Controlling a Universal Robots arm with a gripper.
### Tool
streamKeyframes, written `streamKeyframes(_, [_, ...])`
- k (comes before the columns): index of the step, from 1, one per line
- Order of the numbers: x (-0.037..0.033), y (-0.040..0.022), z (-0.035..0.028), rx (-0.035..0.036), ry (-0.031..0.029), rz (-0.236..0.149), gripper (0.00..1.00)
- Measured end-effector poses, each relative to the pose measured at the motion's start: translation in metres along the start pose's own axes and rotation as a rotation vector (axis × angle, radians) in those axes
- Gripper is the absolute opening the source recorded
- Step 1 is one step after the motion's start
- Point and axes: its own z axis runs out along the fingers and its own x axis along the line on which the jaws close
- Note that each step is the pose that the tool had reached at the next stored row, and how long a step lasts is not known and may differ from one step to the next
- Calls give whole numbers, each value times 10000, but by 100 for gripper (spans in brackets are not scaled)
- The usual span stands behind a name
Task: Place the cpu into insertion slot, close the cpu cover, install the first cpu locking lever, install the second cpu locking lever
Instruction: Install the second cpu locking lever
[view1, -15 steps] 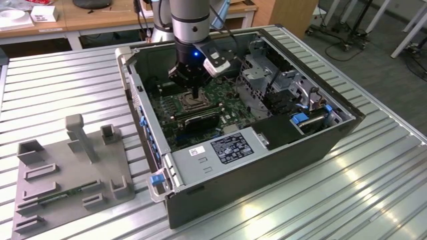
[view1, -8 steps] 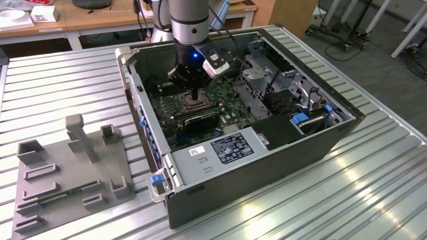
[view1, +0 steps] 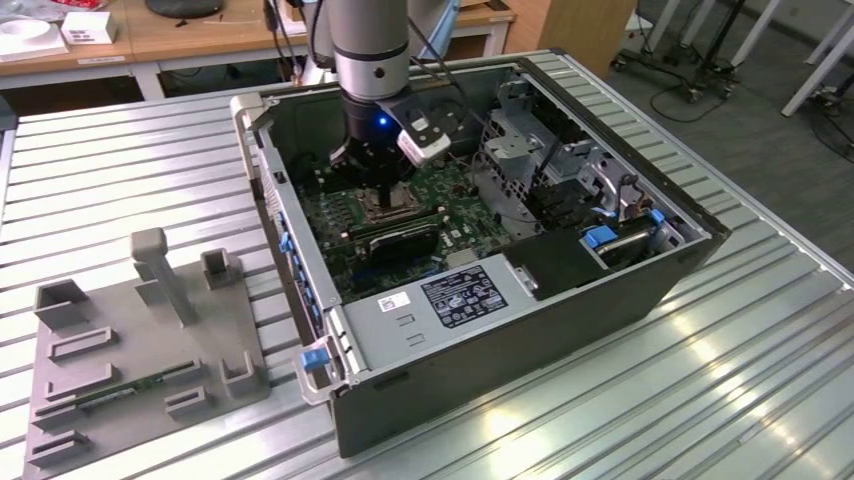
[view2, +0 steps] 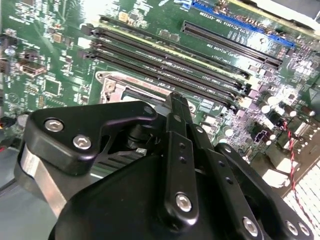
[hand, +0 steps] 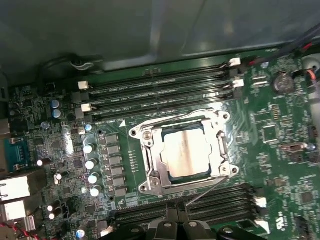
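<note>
First wrist view imagery is being taken with the gripper poised directly over the motherboard, the insertion slot lying just ahead of the fingertips and slightly beneath them. In the second wrist view the black fingers are being seen drawn close together; nothing is being pinched between them. The cpu is being shown already seated in the slot, flat and square with the socket, its pale silvery-tan face reflecting light. The cpu cover is being seen lying down around it as a thin metal frame. A thin lever is being seen slanting along the socket's near edge.
</note>
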Motion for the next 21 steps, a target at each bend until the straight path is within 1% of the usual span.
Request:
streamKeyframes(3, [13, -1, 54, 28, -6, -3, 11])
streamKeyframes(4, [14, -1, 61, 31, -6, -3, 11])
streamKeyframes(13, [18, -2, 63, 31, -8, -2, 11])
streamKeyframes(15, [35, -4, 67, 28, -12, -2, 11])
streamKeyframes(18, [79, -13, 77, 30, -15, -3, 11])
streamKeyframes(21, [90, -15, 81, 31, -15, -4, 11])
